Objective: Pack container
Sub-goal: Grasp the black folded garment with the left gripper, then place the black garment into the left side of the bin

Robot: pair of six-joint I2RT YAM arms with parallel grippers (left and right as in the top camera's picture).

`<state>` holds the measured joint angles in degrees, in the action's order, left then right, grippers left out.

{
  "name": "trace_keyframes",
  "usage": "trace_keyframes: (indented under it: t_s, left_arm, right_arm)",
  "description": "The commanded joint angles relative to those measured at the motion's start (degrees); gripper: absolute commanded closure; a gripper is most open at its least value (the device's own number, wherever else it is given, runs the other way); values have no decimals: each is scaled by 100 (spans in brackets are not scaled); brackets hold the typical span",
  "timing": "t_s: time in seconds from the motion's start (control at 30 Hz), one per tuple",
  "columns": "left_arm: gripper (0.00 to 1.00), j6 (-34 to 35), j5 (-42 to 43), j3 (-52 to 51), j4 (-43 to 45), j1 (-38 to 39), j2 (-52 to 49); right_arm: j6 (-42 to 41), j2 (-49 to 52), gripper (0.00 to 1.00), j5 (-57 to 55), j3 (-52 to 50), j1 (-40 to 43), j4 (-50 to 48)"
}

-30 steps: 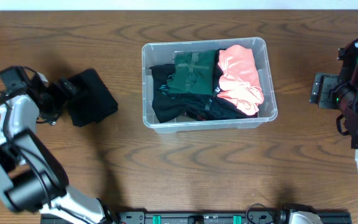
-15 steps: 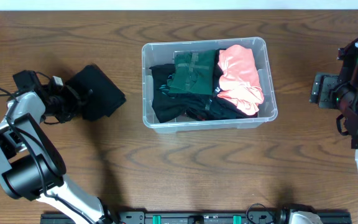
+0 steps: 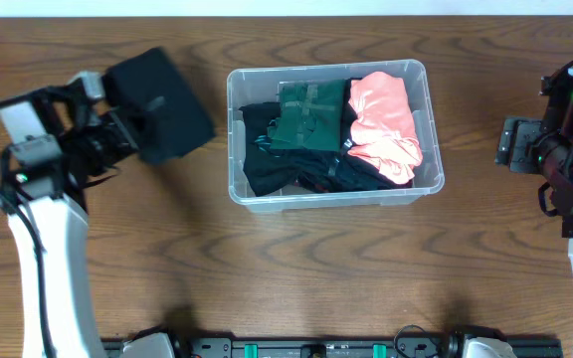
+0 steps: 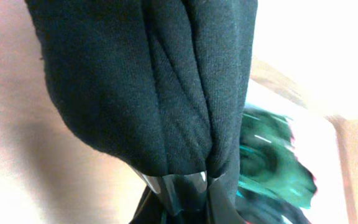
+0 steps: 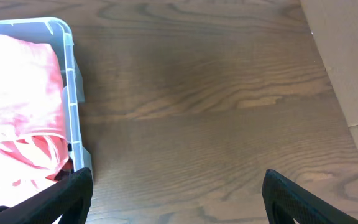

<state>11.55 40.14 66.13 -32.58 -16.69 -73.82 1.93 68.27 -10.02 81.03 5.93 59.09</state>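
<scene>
- Gripping a folded black garment (image 3: pixel 157 104) by its bunched edge, the left gripper (image 4: pixel 185 190) is clamped tight and holds it above the wooden table (image 3: pixel 366 278), just left of the container (image 3: pixel 331 197).
- The clear container sits mid-table, holding a dark green garment (image 3: pixel 309 114), black clothes (image 3: pixel 277 169) and a coral pink garment (image 3: pixel 384 124).
- The right gripper (image 5: pixel 179 205) is spread wide over bare wood, right of the container, grasping nothing.

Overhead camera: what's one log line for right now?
left gripper: shut on black folded cloth garment | garment: outside large clear plastic rectangular container, at its left | right gripper: open, empty
</scene>
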Motion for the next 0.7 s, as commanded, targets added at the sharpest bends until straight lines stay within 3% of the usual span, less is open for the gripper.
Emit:
trace_keyframes:
  t_s: [0.0,0.23,0.47,0.5,0.53,0.57,0.67]
  left_arm:
    - [94,-96,42,76,2,756,400]
    - [94,-81,-201,74,-70,2312,92]
    - [92,-79,-525,74,4,2551,-885]
    - [56,-76,-520,74,-37,2551,-1010]
    - [9,-79,-520,76,-94,2551,-1115]
    - [2,-79,-522,76,-177,2549,-1193]
    - [2,-92,-533,133,-337,2485,-1154]
  right_arm:
    - [44,24,15,2,-22,42,-7]
    - [46,24,15,111,-22,42,-4]
    - [46,24,15,109,-22,42,-4]
    - [46,24,15,109,-22,42,-4]
    - [46,24,15,109,-22,42,-4]
    - [46,24,15,107,-22,42,-4]
    - [48,24,15,107,-22,42,-2]
